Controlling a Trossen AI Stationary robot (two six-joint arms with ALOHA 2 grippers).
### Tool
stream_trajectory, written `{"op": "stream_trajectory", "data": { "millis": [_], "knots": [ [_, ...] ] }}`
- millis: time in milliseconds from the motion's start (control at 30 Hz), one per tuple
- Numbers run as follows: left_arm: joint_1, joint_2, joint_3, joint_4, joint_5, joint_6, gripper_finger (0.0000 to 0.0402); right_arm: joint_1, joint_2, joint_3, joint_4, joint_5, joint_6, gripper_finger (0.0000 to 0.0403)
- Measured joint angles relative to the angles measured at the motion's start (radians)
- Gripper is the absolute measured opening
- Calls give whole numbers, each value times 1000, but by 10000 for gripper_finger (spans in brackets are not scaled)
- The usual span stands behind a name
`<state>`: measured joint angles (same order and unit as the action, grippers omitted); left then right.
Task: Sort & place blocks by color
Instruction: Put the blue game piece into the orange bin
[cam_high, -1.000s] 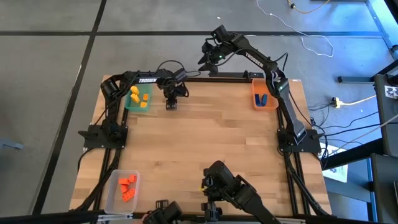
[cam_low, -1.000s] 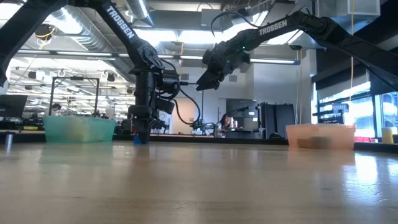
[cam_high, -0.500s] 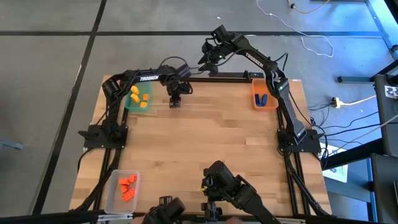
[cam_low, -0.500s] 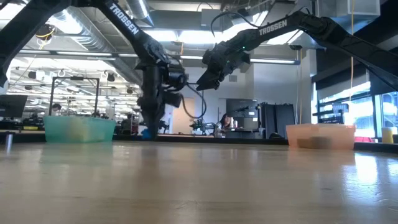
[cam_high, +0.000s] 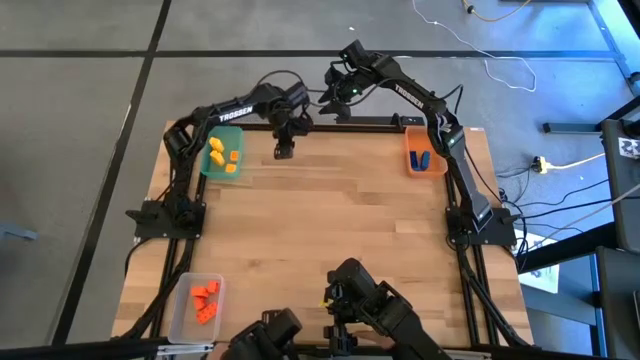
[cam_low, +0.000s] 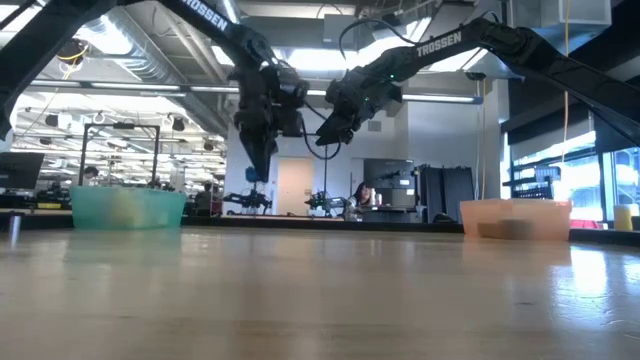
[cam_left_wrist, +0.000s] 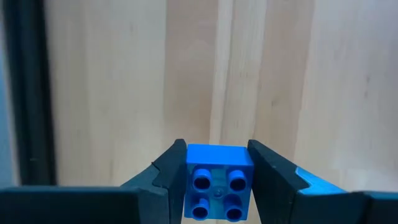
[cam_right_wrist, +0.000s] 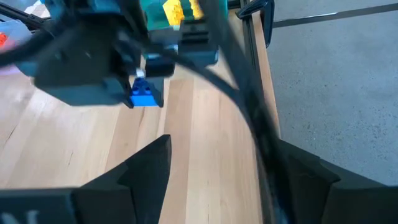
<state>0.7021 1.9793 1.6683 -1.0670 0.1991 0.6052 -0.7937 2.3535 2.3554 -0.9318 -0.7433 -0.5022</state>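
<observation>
Left gripper (cam_left_wrist: 216, 186) raised above the table's (cam_high: 340, 230) far edge beside the green bin (cam_high: 222, 156), clamped on a blue block (cam_left_wrist: 217, 182) pinched stud-side out between both fingers

Right gripper (cam_right_wrist: 214, 180) aloft beyond the far edge, fingers spread wide, holding nothing

Yellow blocks (cam_high: 221, 155) in the green bin, blue blocks (cam_high: 422, 159) in the orange bin (cam_high: 425, 150), orange-red blocks (cam_high: 205, 300) in the clear bin (cam_high: 195, 306)
</observation>
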Motion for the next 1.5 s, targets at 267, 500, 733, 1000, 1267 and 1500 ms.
{"op": "stream_trajectory", "data": {
  "millis": [267, 500, 733, 1000, 1267, 1500],
  "knots": [
    [46, -2, 123, -37, -14, -15, 130, 1, 0, 0, 35, -4, 0, 244],
    [106, -2, 116, -132, -48, -46, 130, 2, 0, 0, 40, 48, 3, 244],
    [117, -2, 65, -213, -31, -39, 130, 0, 1, 0, 52, 259, 0, 244],
    [137, -3, 44, -173, -3, -30, 130, 1, 1, 0, 74, 265, -8, 244],
    [274, -3, 44, -178, 114, -52, 130, 17, 1, 0, 74, 203, -202, 244],
    [343, -3, 44, -178, 423, -56, 130, 81, 1, 0, 76, 183, -418, 244]
  ]
}}
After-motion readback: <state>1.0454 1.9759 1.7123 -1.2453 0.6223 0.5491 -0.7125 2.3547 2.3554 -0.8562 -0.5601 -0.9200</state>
